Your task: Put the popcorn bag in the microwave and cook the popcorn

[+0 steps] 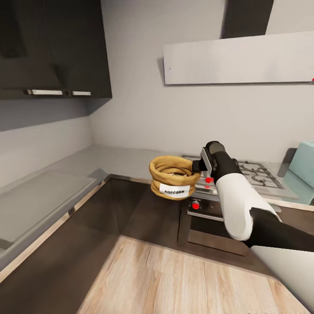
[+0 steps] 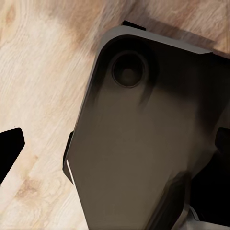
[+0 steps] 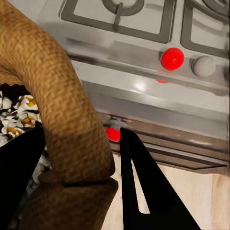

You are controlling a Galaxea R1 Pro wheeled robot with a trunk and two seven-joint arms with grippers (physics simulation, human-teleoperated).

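Tan popcorn bag (image 1: 173, 176), popcorn inside, rim pinched by right gripper (image 3: 81, 158).

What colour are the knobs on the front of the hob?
Mostly bright red knobs, with one grey knob beside them; the right wrist view shows it best.

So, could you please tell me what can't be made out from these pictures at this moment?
- Microwave: head view, cut off by the right edge; door and knobs can't be seen.
- Popcorn bag: in the right wrist view, its thick rim hides most of the contents.
- Right gripper: head view, fingers hidden behind the wrist and bag.
- Left gripper: left wrist view, two dark fingertips, one at each side edge; a dark grey panel blocks the rest.
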